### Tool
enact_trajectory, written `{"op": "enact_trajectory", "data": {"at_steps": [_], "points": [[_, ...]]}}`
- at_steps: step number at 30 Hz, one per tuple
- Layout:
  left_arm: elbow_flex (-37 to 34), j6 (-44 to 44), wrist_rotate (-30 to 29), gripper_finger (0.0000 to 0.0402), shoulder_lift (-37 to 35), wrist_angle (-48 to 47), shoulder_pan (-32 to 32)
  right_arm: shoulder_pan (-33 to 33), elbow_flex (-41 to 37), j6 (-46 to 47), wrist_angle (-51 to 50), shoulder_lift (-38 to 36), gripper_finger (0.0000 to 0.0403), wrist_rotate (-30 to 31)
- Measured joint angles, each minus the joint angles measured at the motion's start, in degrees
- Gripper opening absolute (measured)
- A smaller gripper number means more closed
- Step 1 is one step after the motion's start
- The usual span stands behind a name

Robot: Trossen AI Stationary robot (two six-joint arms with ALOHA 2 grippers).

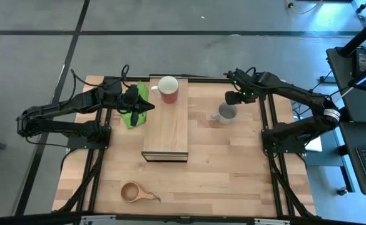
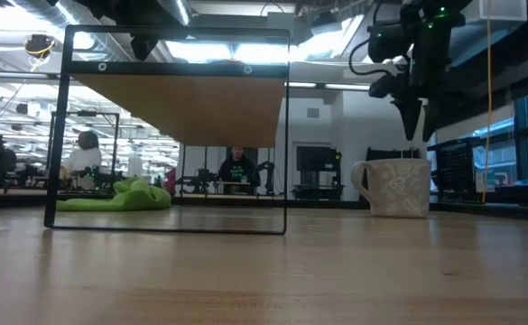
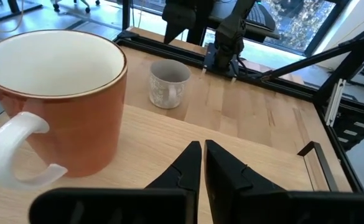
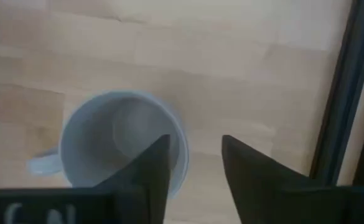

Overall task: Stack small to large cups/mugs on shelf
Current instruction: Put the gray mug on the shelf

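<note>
The red mug [image 1: 168,89] with a white inside stands upright on the far end of the shelf [image 1: 166,128], its handle toward the table's left. My left gripper [image 3: 203,152] hovers shut just left of that mug, above the shelf's left edge, holding nothing. The grey mug [image 1: 225,113] stands on its base on the table right of the shelf. My right gripper [image 4: 195,146] hangs open a little above it, pointing down and clear of its rim [image 2: 394,162]. The small wooden cup [image 1: 134,192] lies on the table near the front edge.
A green cloth [image 1: 132,115] lies bunched against the shelf's left side, under my left arm. Black frame rails [image 1: 267,125] run along the table's left and right sides. Bare tabletop [image 1: 226,169] stretches between the shelf and the front edge.
</note>
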Motion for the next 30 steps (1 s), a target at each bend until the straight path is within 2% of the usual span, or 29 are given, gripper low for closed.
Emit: {"op": "enact_trajectory", "data": {"at_steps": [5,9,16,19,26,30], "points": [[0.0,-0.02,0.0,0.0014,0.0,0.0,0.0,3.1,-0.02,3.36,-2.24,0.11,0.0175,0.0],[0.0,-0.04,0.0,0.0014,0.0,0.0,-0.42,4.26,-0.56,4.51,-2.94,0.09,0.0183,0.34],[0.0,-0.02,0.0,0.0014,0.0,0.0,-1.51,4.59,-8.05,7.19,3.23,-0.13,0.0185,-3.52],[0.0,-0.04,0.01,0.0014,0.0,0.01,-1.66,4.56,-9.32,7.31,6.91,-0.61,0.0185,-3.55],[0.0,-0.04,0.0,0.0014,0.0,0.0,-1.66,4.56,-12.68,8.2,8.49,-0.61,0.0184,-4.75],[0.0,-0.02,-0.36,0.0014,0.0,0.0,-1.66,4.56,-14.83,9.15,11.82,-0.61,0.0166,-6.05]]}}
